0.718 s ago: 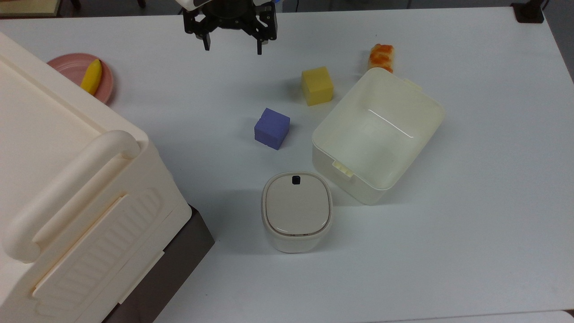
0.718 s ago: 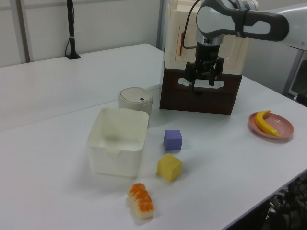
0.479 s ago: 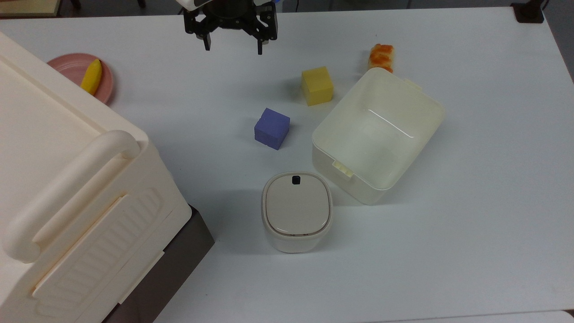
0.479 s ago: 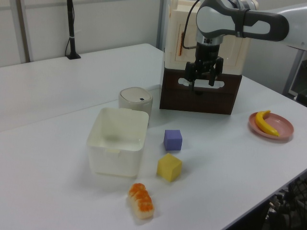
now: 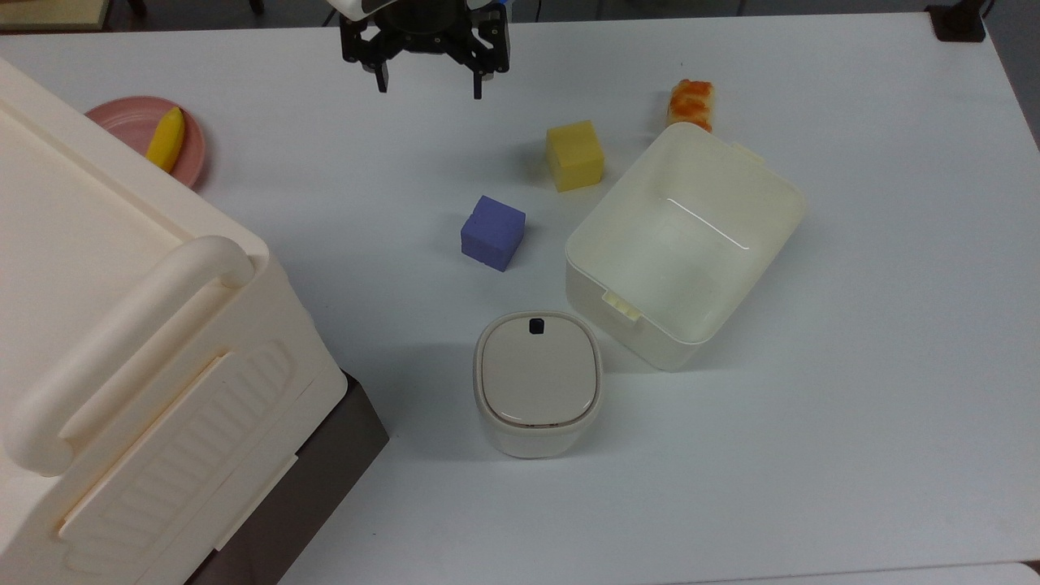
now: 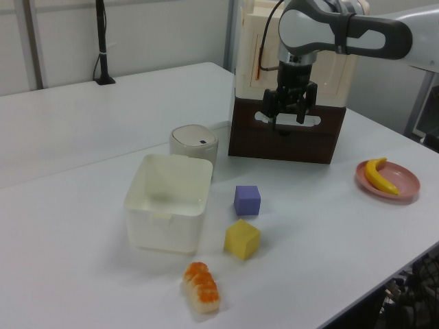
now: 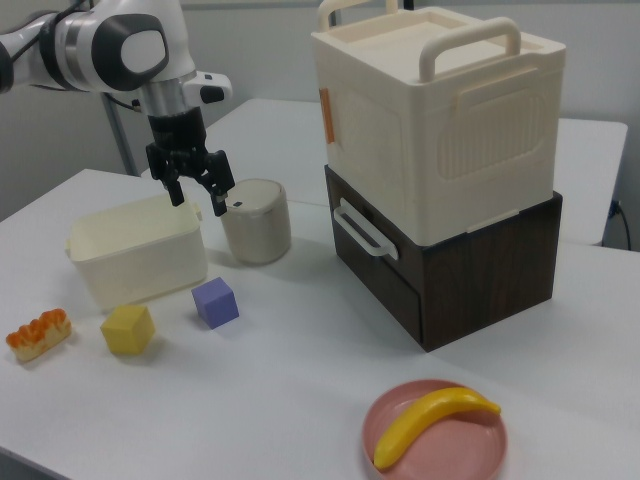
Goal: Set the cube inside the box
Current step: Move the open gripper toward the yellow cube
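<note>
Top view crops the arm above the spread end effector [image 5: 428,84].

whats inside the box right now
Nothing: the box is open and its bare floor shows in the top view. The purple cube and yellow cube both sit outside it on the table.

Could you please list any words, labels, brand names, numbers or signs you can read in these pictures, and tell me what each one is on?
None: no readable text shows in any view.
The big cream crate has an orange strip on one corner, too small to show any writing.
The small lidded bin carries a dark square mark on its lid, without letters.
The box, the purple cube, the yellow cube and the gripper show no markings.
</note>
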Controlling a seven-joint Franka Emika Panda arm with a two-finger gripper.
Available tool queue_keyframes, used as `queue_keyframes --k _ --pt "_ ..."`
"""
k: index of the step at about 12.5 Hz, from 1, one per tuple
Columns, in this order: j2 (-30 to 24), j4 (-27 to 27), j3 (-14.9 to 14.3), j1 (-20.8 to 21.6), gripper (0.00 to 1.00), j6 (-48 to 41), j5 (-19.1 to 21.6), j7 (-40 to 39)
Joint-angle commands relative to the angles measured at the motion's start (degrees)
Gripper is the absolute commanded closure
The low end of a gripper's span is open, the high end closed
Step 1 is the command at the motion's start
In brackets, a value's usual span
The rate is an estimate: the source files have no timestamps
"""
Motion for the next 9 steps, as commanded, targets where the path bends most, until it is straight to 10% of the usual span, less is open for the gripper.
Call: queue_keyframes --k 1,9 --pt "-0.50 -0.22 -0.06 0.60 0.00 -1.37 0.57 -1.86" --pt "-0.93 -0.92 -0.24 4.28 0.00 -1.81 0.66 -4.32"
